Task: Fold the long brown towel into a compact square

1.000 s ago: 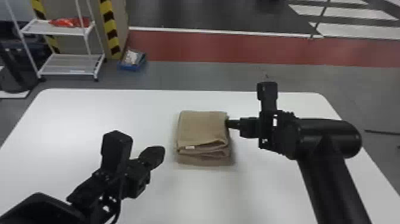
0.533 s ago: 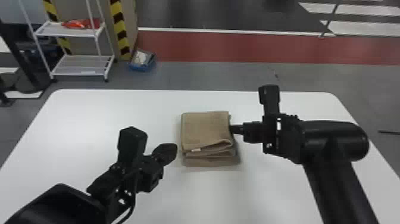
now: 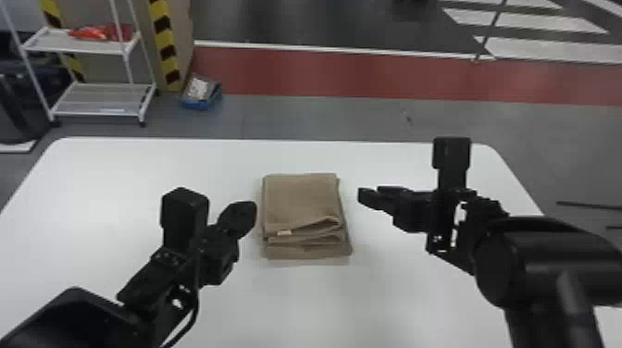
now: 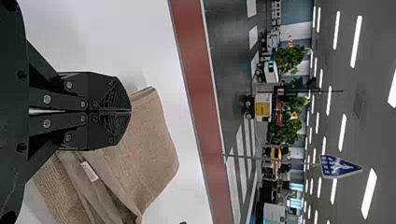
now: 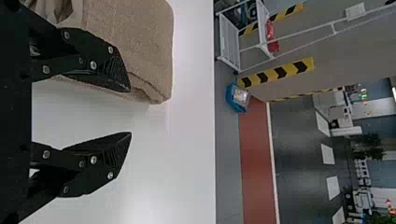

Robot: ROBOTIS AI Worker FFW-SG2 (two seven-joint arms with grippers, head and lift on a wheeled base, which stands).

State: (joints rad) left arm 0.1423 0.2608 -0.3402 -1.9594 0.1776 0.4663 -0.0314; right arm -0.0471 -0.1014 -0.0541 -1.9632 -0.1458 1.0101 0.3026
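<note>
The black metal left gripper (image 3: 247, 209), on its black arm, hangs over the near left part of the smooth white tabletop (image 3: 152, 162), just to the left of the towel; its jaws are closed flat against each other with nothing between them. The black metal right gripper (image 3: 369, 196) is over the tabletop on the other side, a little way off the towel's right side and pointing toward it, its jaws standing well apart and holding nothing. Between the two grippers lies the brown, rough-woven cloth towel (image 3: 301, 201), folded in layers into a compact, squarish stack, about midway between the tabletop's far left and far right corners and set in from the far edge. On its near side the folds gape slightly, the lowest layer juts out past those above, and a small white label (image 3: 284, 232) shows toward the left. Past the far edge, a blue plastic bin (image 3: 199, 104) sits on the grey floor (image 3: 301, 115), with a white metal shelf rack (image 3: 76, 46) to its left carrying a red, glossy item (image 3: 104, 32). Farther off runs a broad red floor band (image 3: 370, 76), then dark flooring (image 3: 301, 23) with white painted stripes (image 3: 550, 49) on the right.
</note>
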